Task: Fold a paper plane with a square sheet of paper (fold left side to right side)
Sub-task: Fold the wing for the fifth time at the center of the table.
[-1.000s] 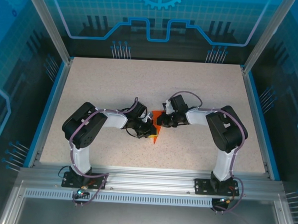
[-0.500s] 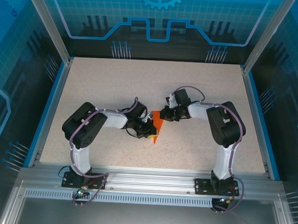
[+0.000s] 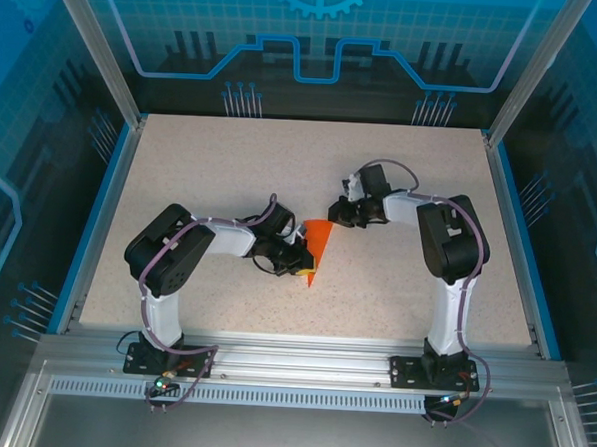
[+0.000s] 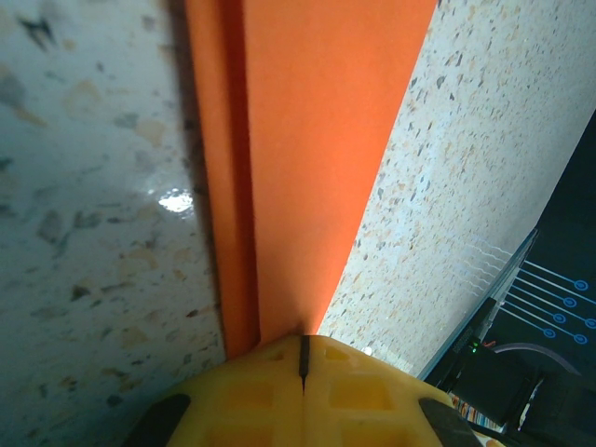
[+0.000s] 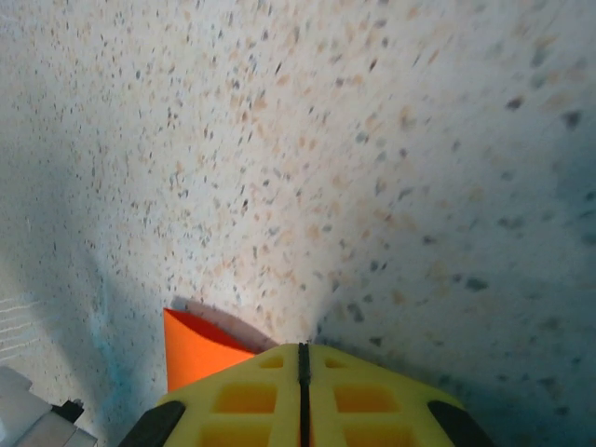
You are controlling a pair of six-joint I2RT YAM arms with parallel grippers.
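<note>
Top view: the paper [image 3: 319, 243] lies mid-frame, its long axis running down to a point. The left fingers [image 3: 304, 272] are together at that point. The right fingers [image 3: 336, 213] are together just upper right of its wide end.

Left wrist: the paper [image 4: 307, 158] stretches straight up-frame from the fingers.

Right wrist: a paper corner [image 5: 191, 349] shows lower left of the fingers.

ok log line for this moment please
paper: orange, folded to a point, flat on table | left gripper: shut, at narrow tip | right gripper: shut, beside wide end

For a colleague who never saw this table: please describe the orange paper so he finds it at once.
On the speckled table, look between the left arm and the right arm. The paper lies there: narrow, pointed, the sole bright orange thing.
</note>
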